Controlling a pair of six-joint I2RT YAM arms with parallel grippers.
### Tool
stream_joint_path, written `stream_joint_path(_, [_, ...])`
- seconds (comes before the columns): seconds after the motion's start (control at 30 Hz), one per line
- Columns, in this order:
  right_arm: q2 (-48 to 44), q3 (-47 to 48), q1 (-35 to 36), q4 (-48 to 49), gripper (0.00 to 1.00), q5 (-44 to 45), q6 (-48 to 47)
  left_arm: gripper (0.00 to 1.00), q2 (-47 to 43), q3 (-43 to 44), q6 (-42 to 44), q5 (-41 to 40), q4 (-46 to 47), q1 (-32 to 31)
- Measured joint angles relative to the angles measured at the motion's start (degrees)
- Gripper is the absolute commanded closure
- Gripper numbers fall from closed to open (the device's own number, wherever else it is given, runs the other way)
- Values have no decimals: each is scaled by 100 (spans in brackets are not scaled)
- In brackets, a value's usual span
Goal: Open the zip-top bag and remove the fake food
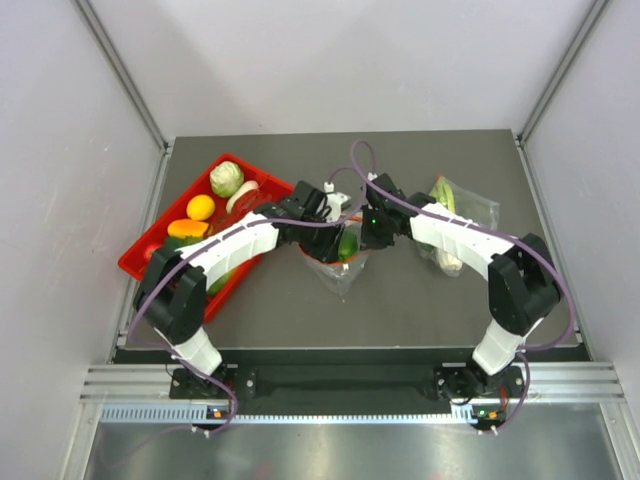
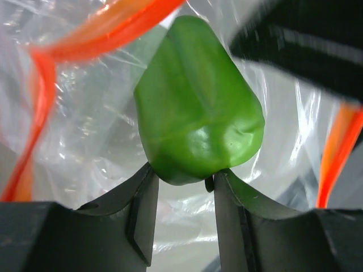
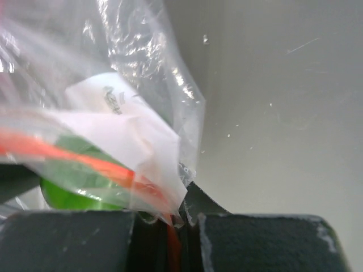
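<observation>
One pepper (image 2: 195, 107) pinched by left fingers (image 2: 142, 215); right fingers (image 3: 261, 243) clamp zip-top bag (image 3: 142, 130) near tray (image 1: 143, 250).

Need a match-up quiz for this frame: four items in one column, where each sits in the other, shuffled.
Items
1. green pepper
2. zip-top bag
3. cabbage
4. leek bag

Places
A. in the red tray
B. lying on the table, right side
C. edge with the orange strip pinched in the right gripper
D. lower end between the left gripper fingertips

Pairs: 1-D, 2-C, 3-A, 4-B
</observation>
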Motion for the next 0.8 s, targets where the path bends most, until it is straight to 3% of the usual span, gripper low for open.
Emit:
stream_joint_path(0.3, [-2, 57, -68, -17, 100, -66, -87, 75, -455, -221, 186, 422, -205, 98])
stream_joint_path(0.8, [-2, 22, -59, 339, 100, -260, -105, 77, -1272, -420, -713, 1534, 398, 925])
